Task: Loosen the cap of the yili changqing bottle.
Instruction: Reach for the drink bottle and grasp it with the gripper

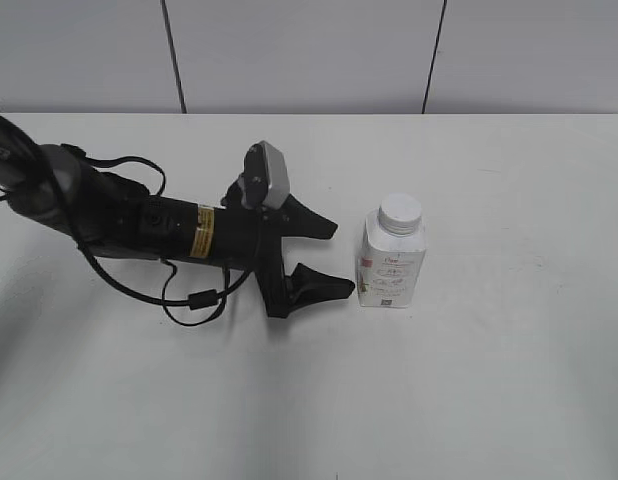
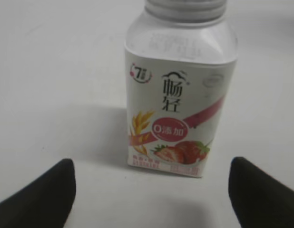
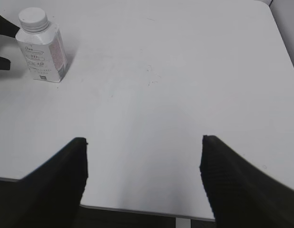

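The yili changqing bottle [image 1: 391, 265] stands upright on the white table, white with red print and a strawberry picture on its label [image 2: 178, 114]. Its white ribbed cap [image 1: 401, 213] sits on the neck. My left gripper [image 1: 339, 260] is open, lying low just left of the bottle, fingertips short of it and not touching. In the left wrist view the bottle fills the middle between the two finger tips [image 2: 151, 183]. My right gripper [image 3: 143, 164] is open and empty, far from the bottle [image 3: 41, 50], which shows at that view's top left with its cap [image 3: 33, 18].
The white table [image 1: 489, 380] is bare apart from the bottle and the left arm with its looping cable [image 1: 194, 300]. A grey panelled wall [image 1: 309, 50] runs behind it. The table's near edge [image 3: 137, 209] shows in the right wrist view.
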